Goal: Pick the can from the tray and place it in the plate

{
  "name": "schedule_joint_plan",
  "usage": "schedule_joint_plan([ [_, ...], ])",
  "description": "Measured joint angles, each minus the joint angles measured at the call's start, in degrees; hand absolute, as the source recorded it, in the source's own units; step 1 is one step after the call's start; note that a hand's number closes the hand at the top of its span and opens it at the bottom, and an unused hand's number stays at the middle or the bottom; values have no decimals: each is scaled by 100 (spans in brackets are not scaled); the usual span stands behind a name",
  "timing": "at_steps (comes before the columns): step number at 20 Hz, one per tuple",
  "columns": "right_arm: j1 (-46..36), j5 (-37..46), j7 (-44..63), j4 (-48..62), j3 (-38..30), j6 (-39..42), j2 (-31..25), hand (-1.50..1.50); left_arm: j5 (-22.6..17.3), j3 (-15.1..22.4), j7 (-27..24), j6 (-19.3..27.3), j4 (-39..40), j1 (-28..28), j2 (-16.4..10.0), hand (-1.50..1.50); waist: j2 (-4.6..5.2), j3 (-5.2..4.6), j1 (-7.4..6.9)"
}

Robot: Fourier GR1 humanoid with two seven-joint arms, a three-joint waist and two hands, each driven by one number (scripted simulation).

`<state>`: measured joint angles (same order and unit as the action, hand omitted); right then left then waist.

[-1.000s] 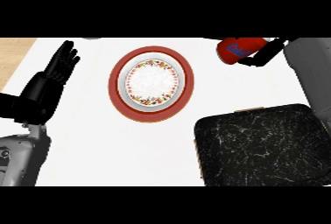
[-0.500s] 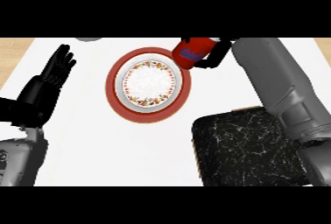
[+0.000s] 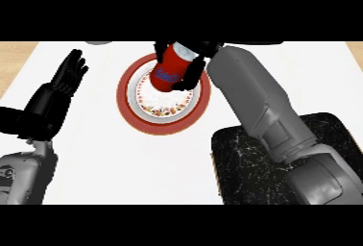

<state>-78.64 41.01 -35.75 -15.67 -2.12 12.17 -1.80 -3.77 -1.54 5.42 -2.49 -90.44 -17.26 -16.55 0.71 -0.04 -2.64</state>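
1. The right hand (image 3: 193,73) curls its fingers round a red can (image 3: 169,71), holding it tilted over the far part of the plate (image 3: 127,103), probably ready to set it down there.
2. The dark marbled tray (image 3: 245,168), just right of the plate and nearer, holds nothing visible.
3. The left hand (image 3: 67,79) rests left of the plate, fingers straight and spread.
4. The white counter (image 3: 106,158) lies under the plate, and a wood-coloured strip (image 3: 14,53) edges it.

kitchen: white counter (image 3: 106,158), plate (image 3: 162,128), tray (image 3: 245,168).

White counter (image 3: 127,168), tan wood (image 3: 14,55) at both sides
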Motion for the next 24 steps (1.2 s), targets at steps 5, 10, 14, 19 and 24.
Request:
schedule_joint_plan([
  [5, -15, -78, 136, 265, 424, -486, 126, 150, -11, 48, -10, -91, 65, -128, 46, 0, 34, -3, -184],
  [10, 202, -304, 342, 486, 757, -641, 162, -150, 4, 106, 31, -155, 149, -341, 79, 0, 66, -4, -360],
  [14, 289, -628, 562, 546, 894, -523, 173, -150, 52, 167, -47, -188, 287, -449, 137, 0, 83, -4, -491],
  [19, 405, -1155, 468, 506, 888, -206, 179, -150, 126, 284, -41, -147, 289, -549, 262, 0, 99, -1, -601],
  [24, 465, -1916, 400, 398, 605, -208, 179, -150, 137, 245, 14, -122, 344, -676, 268, 0, 95, 2, -611],
])
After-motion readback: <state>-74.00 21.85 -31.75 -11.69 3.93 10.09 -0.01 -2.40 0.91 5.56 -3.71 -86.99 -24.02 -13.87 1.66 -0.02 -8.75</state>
